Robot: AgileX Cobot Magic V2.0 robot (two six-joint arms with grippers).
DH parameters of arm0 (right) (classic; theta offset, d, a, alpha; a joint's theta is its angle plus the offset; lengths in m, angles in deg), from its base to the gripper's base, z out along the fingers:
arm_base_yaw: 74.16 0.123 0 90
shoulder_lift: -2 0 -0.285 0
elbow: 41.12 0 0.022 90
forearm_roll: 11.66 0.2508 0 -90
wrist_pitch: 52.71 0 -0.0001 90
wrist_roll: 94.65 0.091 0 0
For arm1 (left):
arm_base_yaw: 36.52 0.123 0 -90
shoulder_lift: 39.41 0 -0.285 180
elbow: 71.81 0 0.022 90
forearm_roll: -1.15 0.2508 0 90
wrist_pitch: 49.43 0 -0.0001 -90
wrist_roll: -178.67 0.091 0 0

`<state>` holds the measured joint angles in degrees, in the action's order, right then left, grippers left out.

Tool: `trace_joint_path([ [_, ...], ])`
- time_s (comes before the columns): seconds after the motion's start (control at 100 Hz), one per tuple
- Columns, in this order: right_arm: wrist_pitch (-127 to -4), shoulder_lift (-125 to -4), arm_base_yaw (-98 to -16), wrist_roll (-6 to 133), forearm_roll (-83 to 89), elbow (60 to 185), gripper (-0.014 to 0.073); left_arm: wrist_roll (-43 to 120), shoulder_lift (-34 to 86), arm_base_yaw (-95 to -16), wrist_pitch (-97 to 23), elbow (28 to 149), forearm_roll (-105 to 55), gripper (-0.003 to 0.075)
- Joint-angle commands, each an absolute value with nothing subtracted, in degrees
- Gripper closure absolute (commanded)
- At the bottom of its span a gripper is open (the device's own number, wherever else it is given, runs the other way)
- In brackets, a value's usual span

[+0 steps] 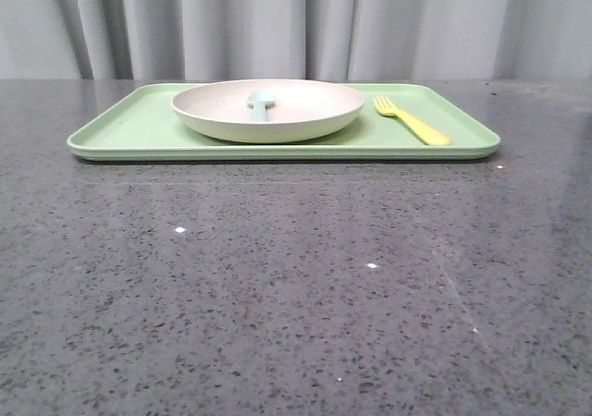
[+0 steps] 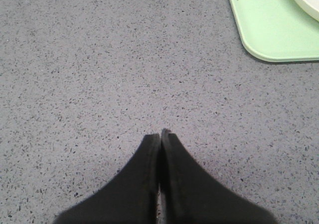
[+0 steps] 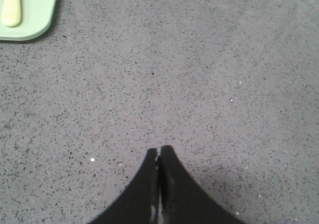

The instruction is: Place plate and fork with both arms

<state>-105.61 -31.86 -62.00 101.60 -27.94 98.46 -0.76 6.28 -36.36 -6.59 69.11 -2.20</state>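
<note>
The cream plate (image 1: 268,111) sits on the light-green tray (image 1: 139,134) at the far side of the table, left of centre on the tray. A pale blue-green spoon (image 1: 260,104) lies in the plate. The yellow fork (image 1: 413,121) lies on the tray to the plate's right, tines away from me. My left gripper (image 2: 160,134) is shut and empty over bare table; the tray corner (image 2: 264,30) and plate rim (image 2: 306,0) show ahead of it. My right gripper (image 3: 159,150) is shut and empty over bare table; the fork handle (image 3: 11,7) and tray corner (image 3: 37,12) show ahead. Neither gripper appears in the front view.
The dark grey speckled table (image 1: 296,287) spreads from the tray toward me. A grey curtain (image 1: 296,23) hangs behind the table's far edge.
</note>
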Motion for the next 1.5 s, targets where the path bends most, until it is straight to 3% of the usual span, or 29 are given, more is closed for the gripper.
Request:
trace_joint_path([
  [0.0, -102.15, -32.19, -62.42, 101.52, -29.78, 99.79, 0.0713, -1.33, 6.21, -36.16, -10.47, 70.42, -2.84, 0.0741],
  [0.16, -102.15, -32.19, -62.42, 101.52, -29.78, 99.79, 0.0713, -1.33, 6.06, -36.16, -13.80, 70.42, -1.41, 0.0741],
  [0.36, -102.15, -32.19, -62.42, 101.52, -29.78, 99.79, 0.0713, -1.33, 3.16, -37.46, -27.60, 66.31, -1.12, 0.0741],
  [0.82, -102.15, -32.19, -62.42, 101.52, -29.78, 99.79, 0.0713, -1.33, -14.38, -40.87, -59.88, 38.08, 1.47, 0.0741],
  [1.08, -102.15, -32.19, -62.42, 101.52, -29.78, 99.79, 0.0713, -1.33, -24.51, -40.87, -60.25, 30.75, 1.60, 0.0741],
  [1.49, -102.15, -32.19, -62.42, 101.52, -29.78, 99.79, 0.0713, -1.33, -33.75, -39.09, -57.74, 30.29, 2.52, 0.0741],
])
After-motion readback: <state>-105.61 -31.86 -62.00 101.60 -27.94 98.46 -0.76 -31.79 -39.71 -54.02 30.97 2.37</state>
